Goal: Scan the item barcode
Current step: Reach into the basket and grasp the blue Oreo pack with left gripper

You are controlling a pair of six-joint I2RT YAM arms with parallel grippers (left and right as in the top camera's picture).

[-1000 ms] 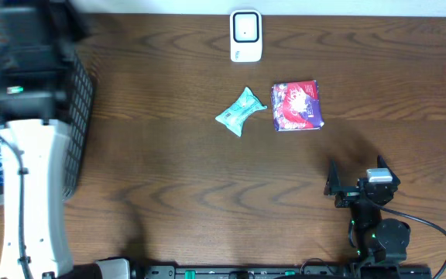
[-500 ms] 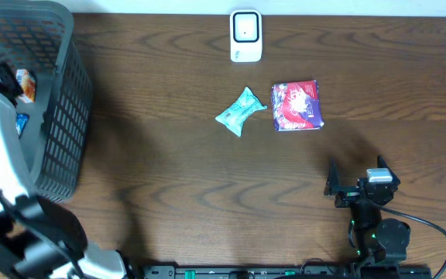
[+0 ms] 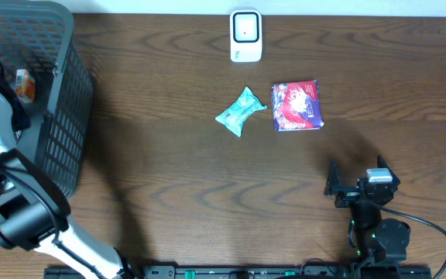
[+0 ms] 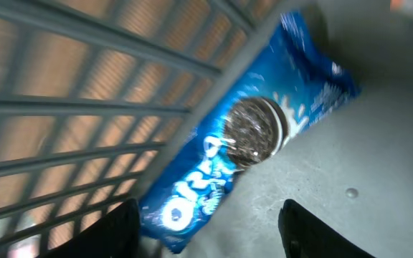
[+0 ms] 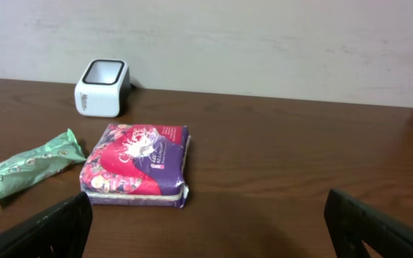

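Oreo packet [image 4: 249, 143]: we find it on the basket [image 3: 76, 101] floor, against the wire wall.
Long axis: slants away from the left pincer [image 4: 210, 215], near end closest to it.
Left pincer: released, jaws apart, nothing gripped; we judge this arm nearer.
Right pincer [image 5: 206, 204]: released, well apart, facing the scanner [image 3: 245, 35] on the surface.
Basket: also holds an orange item [image 3: 25, 84].

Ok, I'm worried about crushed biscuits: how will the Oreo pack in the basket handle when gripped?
The Oreo pack looks glossy, so probably slippery. It likely holds brittle biscuits, so a hard squeeze could crack them. It lies against the basket wall, so it may slide along it if pushed.
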